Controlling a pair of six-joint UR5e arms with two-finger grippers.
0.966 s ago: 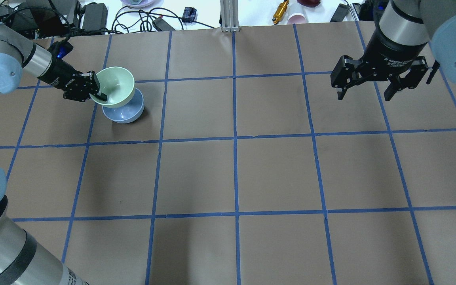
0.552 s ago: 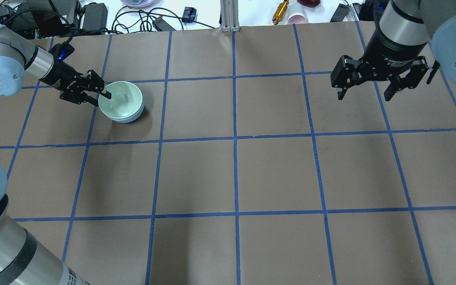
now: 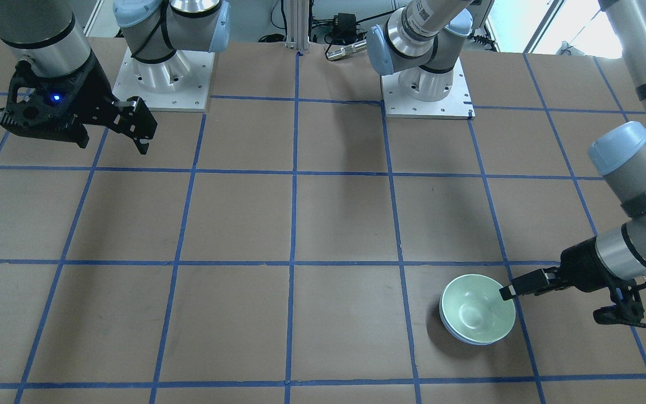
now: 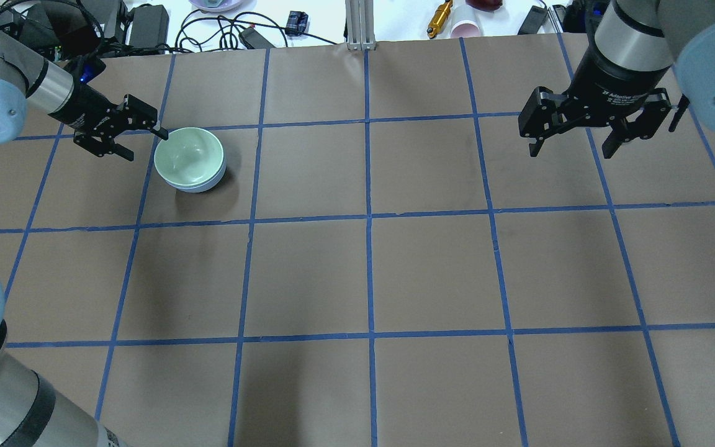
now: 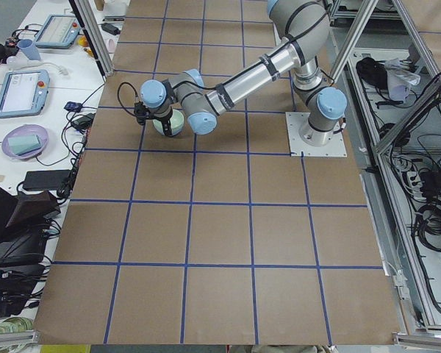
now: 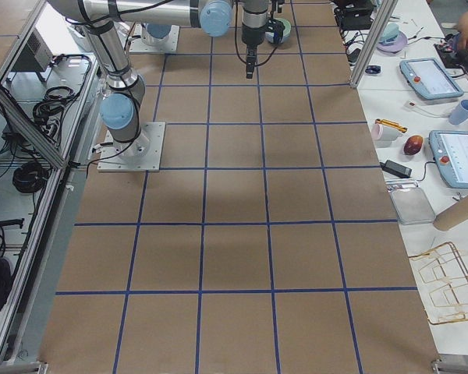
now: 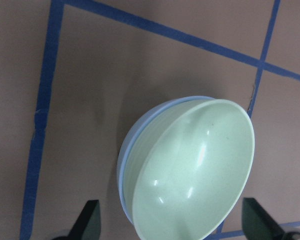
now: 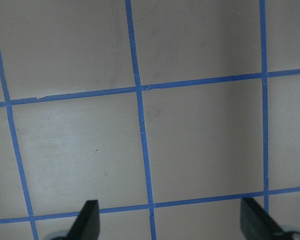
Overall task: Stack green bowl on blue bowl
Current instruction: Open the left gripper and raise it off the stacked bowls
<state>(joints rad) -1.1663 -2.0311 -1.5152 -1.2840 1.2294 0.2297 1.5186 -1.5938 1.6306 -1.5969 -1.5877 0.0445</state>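
The pale green bowl sits upright, nested inside the blue bowl, of which only a thin rim shows beneath it. The pair stands in a far-left grid square. Both also show in the front view as green bowl over blue bowl, and in the left wrist view as green bowl over blue bowl. My left gripper is open and empty just left of the bowls, with one fingertip at the green rim. My right gripper is open and empty, high over the far right.
Beyond the table's far edge lie cables, power bricks and small items; an aluminium post stands at the far middle. The two arm bases are bolted at the robot's side. Blue tape lines grid the brown table.
The left gripper held the green bowl tilted over the blue bowl, then let it go; the bowl now sits nested and level. The gripper has opened and risen slightly.
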